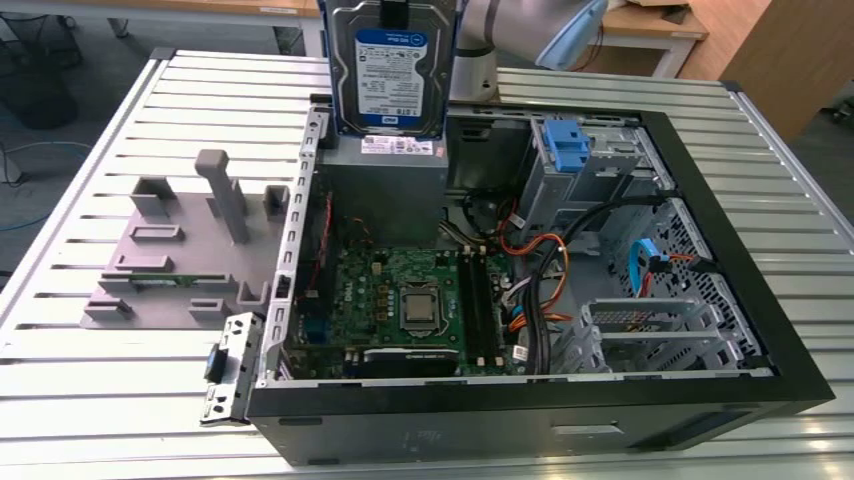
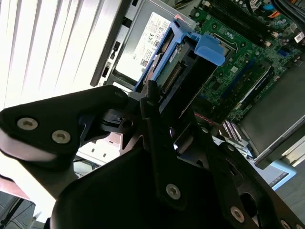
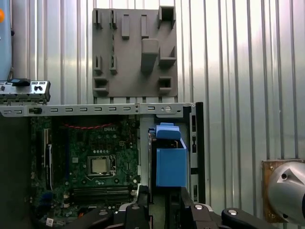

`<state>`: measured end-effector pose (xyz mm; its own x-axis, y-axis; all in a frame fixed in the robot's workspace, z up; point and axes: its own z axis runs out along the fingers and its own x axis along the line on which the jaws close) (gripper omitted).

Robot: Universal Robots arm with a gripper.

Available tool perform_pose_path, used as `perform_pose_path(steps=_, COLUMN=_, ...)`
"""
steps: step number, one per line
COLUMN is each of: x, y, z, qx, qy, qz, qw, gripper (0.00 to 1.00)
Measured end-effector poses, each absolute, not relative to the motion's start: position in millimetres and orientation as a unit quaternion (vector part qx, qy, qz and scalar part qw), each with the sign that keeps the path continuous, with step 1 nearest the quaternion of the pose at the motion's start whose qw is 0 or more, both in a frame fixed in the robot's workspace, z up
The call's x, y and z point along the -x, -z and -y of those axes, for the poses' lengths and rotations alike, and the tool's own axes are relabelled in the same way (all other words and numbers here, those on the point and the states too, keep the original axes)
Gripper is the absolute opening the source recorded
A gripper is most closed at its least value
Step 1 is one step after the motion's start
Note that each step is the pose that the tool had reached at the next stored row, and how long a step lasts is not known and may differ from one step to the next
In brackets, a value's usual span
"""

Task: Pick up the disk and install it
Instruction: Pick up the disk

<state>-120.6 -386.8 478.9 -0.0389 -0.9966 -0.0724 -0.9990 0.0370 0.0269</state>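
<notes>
**Disk point(image 1: 387, 70) held upright over the open case**

Starting at the front of the exterior view: the slatted metal table point(image 1: 80, 380) carries a black PC case point(image 1: 534, 400) lying on its side with the panel off, so you look straight down into it. Just past the front wall is the green motherboard point(image 1: 400, 300). Off to the exterior view's left, outside the case, a grey plastic fixture point(image 1: 174, 250) sits on the table.

Further back inside there's the grey metal box with a white sticker point(image 1: 387, 170), and toward the exterior view's right the tall blue latch point(image 1: 567, 150) on the drive cage.

The disk hangs right above that grey box, standing on end, with its white-and-blue label facing the exterior camera and blue rails down both sides. I can't tell if its lower edge touches the box.

The gripper point(image 3: 163, 200) has it from the upper end. In the second wrist view the black fingers point(image 2: 155, 124) are closed in on the drive, pinching it between them. Behind all that, the arm point(image 1: 534, 25) rises at the far side of the table.
</notes>
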Motion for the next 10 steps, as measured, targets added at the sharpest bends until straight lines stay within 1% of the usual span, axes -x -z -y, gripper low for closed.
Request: perform_pose_path(steps=10, x=120.5, y=-479.0, z=386.9, qx=0.693, qy=-0.035, qz=-0.72, qw=0.017, gripper=0.35)
